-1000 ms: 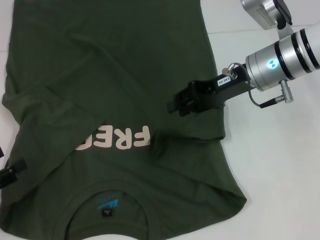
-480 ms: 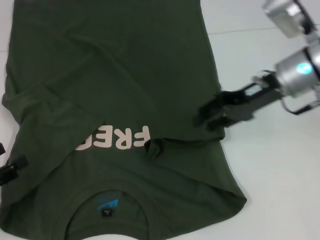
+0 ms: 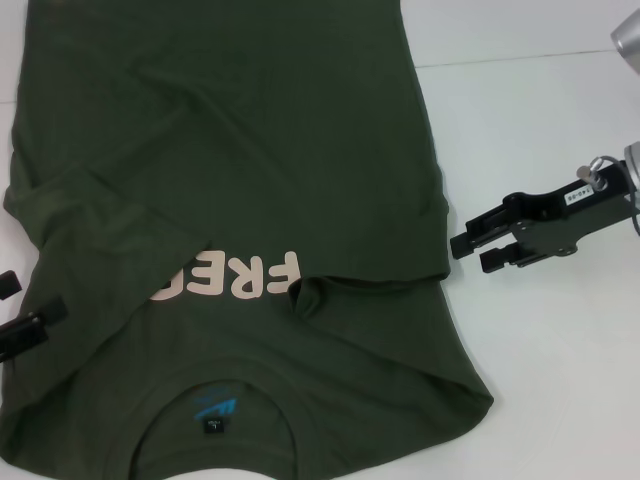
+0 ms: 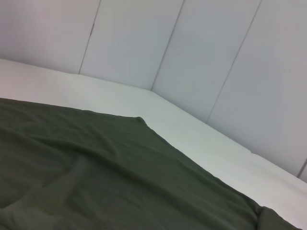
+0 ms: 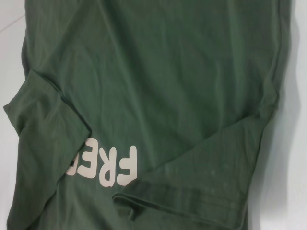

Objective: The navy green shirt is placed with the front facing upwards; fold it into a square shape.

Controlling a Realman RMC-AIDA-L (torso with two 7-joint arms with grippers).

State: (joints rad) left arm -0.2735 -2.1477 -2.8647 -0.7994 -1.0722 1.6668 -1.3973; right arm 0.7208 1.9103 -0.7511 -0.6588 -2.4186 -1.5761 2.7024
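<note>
Olive cotton shirt (image 3: 240, 180) has both sleeves folded in; right gripper (image 3: 472, 252), spread and empty, hovers right of it, left gripper (image 3: 25, 315) near the left edge, its claw state unclear; next grip should pinch the hem evenly.

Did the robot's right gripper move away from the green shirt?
Yes. The right gripper slid off the navy green shirt toward the robot's right, onto the bare white table, open and empty.

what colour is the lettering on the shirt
Pale pink lettering, clearest in the right wrist view.
</note>
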